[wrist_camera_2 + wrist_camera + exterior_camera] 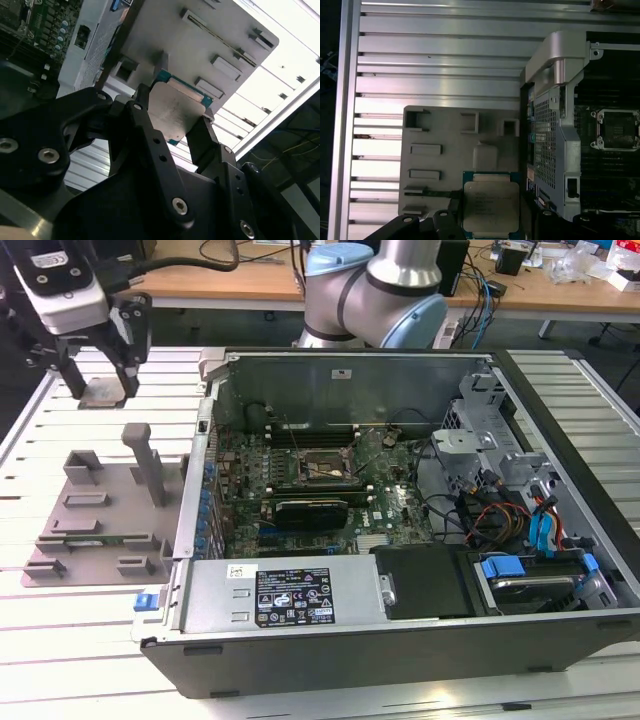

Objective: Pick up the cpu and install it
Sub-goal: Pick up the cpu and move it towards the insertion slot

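One slatted bench (80, 640) carries an open computer case (400, 640) and a grey parts tray (90, 520). Near that tray, outside the case, the tool (103, 392) hangs pinching the cpu (491, 207) by opposite edges.

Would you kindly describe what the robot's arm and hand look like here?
The arm has silvery-grey tube segments with pale blue joint caps. The hand has a white and black body and black linked fingers with silver screws.
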You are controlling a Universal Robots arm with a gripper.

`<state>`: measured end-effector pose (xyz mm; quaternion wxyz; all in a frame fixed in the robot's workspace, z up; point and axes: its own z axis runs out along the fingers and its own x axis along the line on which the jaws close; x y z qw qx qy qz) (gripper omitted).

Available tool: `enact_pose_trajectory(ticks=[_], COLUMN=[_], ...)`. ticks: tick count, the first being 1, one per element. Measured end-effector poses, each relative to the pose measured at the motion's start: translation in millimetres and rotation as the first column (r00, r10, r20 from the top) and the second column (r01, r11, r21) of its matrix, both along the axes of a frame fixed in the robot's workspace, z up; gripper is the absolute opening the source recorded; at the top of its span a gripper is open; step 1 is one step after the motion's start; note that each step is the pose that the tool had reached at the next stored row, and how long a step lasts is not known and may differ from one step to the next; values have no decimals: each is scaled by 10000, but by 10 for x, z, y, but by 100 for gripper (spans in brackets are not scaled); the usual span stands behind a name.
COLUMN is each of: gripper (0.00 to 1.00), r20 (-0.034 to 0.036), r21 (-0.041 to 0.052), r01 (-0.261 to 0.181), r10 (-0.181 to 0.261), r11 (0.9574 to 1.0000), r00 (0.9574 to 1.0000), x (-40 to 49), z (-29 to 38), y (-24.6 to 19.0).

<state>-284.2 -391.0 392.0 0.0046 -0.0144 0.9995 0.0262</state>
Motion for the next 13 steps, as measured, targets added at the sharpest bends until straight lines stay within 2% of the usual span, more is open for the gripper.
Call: enact_pose_trajectory(ticks=[3, 8, 11, 13], gripper=[55, 55, 55, 55], r20=[0, 0, -1, -1], r21=[0, 0, -1, 0], r01=[0, 0, 0, 0], r10=[0, 0, 0, 0], r11=[10000, 10000, 10000, 10000], r00=[10000, 10000, 10000, 10000], x=[115, 228, 356, 399], z=[0, 0, 0, 0], y=[0, 0, 0, 0])
